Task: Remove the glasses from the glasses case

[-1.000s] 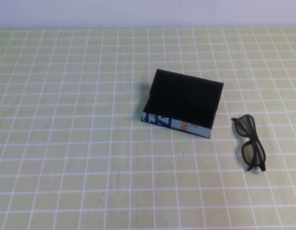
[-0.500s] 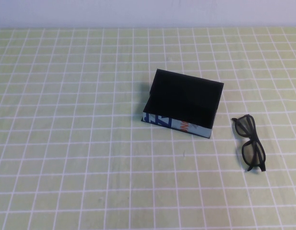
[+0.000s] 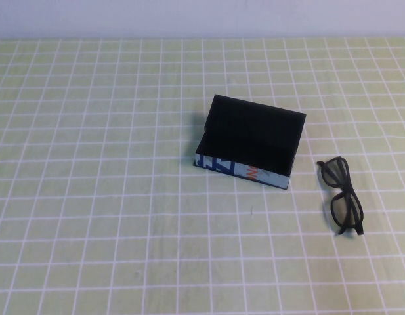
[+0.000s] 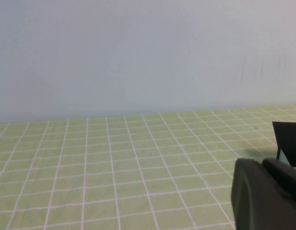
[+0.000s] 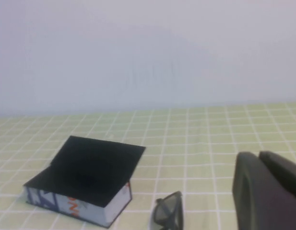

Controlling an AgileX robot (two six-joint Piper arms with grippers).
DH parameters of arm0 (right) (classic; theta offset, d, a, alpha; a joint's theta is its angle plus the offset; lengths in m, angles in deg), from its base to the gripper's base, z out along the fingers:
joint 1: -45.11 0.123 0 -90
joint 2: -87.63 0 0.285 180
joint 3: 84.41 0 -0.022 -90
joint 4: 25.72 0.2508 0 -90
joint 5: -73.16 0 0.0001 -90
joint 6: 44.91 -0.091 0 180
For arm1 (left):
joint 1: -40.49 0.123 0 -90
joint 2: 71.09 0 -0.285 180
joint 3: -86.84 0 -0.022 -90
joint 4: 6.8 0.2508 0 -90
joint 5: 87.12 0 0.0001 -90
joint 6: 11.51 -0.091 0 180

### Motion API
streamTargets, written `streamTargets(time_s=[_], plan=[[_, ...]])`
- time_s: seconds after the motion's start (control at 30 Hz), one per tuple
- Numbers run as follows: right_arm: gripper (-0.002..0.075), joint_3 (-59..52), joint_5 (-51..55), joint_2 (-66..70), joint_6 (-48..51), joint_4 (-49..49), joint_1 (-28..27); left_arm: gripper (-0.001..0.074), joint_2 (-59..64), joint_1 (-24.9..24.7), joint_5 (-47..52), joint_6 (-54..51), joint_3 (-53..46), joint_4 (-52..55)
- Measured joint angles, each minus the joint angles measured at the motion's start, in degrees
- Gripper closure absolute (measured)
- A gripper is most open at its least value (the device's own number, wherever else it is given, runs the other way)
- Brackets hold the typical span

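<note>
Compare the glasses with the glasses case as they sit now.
The glasses case is a box with its lid up; the glasses lie flat beside it to the right. The case's front is light blue with print; the glasses are plain black. Both rest on the checked cloth. Both grippers, left and right, are pulled back.

Desk [image 3: 90, 197]: green-grid cloth. Glasses case [image 3: 249, 141] mid-desk, flap lid up; glasses [image 3: 343, 195] flat just right of it, not touching.
</note>
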Motion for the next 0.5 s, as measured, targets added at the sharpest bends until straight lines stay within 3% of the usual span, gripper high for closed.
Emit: streamTargets(time_s=[0.17, 0.5], plan=[[0.0742, -5.55, -3.2, -7.87, 0.09, 1.2, -0.98, 0.0739, 0.0, 0.0, 0.0, 0.0, 0.0, 0.0], [0.0743, -6.75, -6.08, -8.45, 0.22, 1.72, -0.96, 0.0739, 0.0, 0.0, 0.0, 0.0, 0.0, -0.1]])
